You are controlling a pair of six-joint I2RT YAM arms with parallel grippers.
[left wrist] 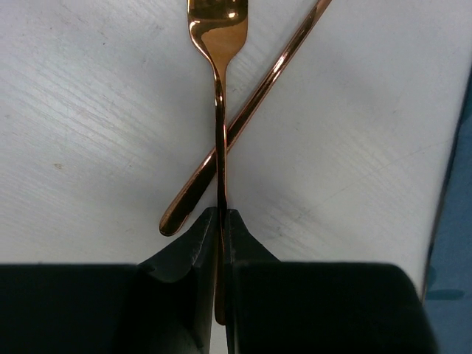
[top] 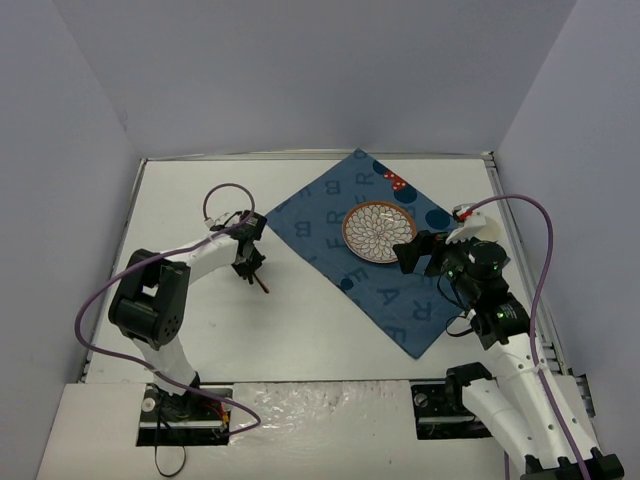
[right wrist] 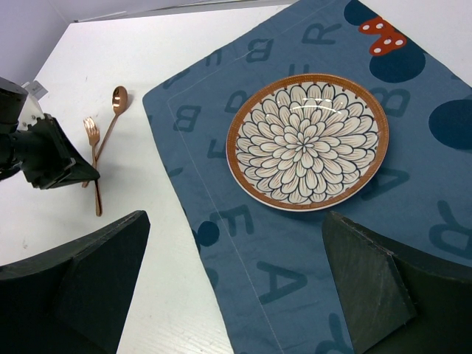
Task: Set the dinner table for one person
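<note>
My left gripper (left wrist: 220,214) is shut on the handle of a copper fork (left wrist: 217,29), low over the white dinner table (top: 300,320), left of the blue letter-printed mat (top: 400,300). A copper spoon (left wrist: 258,99) lies on the table, and its handle crosses under the fork. In the top view the left gripper (top: 247,262) is just off the mat's left corner. A flower-patterned plate (top: 379,231) with a brown rim sits on the mat. My right gripper (right wrist: 232,295) is open and empty, hovering over the mat near the plate (right wrist: 307,140). The fork (right wrist: 94,158) and spoon (right wrist: 116,99) also show in the right wrist view.
The mat lies diagonally across the table's right half and reaches near the back edge. Grey walls enclose the table on three sides. A purple cable (top: 225,190) loops above the left arm. A red spotted print (right wrist: 383,35) marks the mat's far corner.
</note>
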